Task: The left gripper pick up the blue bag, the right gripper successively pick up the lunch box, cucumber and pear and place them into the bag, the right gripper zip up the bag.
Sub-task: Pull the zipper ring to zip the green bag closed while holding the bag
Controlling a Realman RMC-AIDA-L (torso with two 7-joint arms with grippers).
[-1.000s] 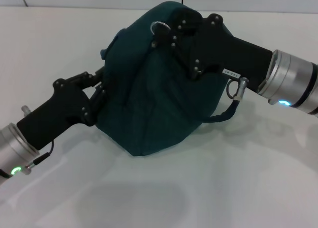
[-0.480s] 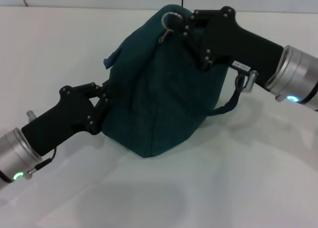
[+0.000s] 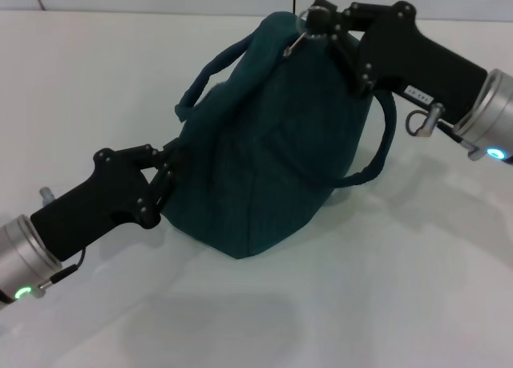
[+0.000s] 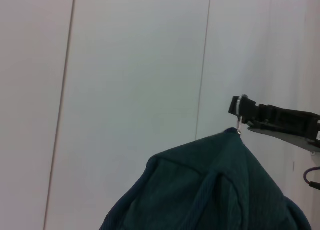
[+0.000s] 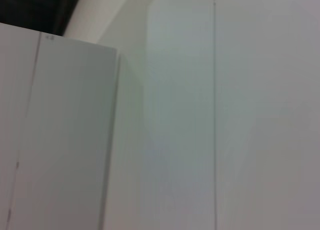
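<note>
A dark blue-green bag (image 3: pixel 268 135) stands on the white table (image 3: pixel 361 304) at the middle of the scene, bulging and rising to a peak at its far top edge. The left gripper (image 3: pixel 167 171) reaches in from the near left, its black fingers pressed together on a fold of fabric at the bag's lower left side. The right gripper (image 3: pixel 319 19) comes in from the far right and meets the bag at its peak, where a small metal ring (image 3: pixel 314 17) of the zipper pull (image 3: pixel 298 39) sits at its fingertips; the fingers look closed on that ring. One carrying strap (image 3: pixel 204 75) arches off the bag's upper left, and a second strap (image 3: pixel 383 139) loops down its right side beneath the right arm. In the left wrist view the bag's peak (image 4: pixel 220 180) fills the lower part of the picture, with the right gripper (image 4: pixel 240 107) holding the ring just above it against pale wall panels (image 4: pixel 135 64). The right wrist view shows pale panels and a dark shape in the upper left corner.
</note>
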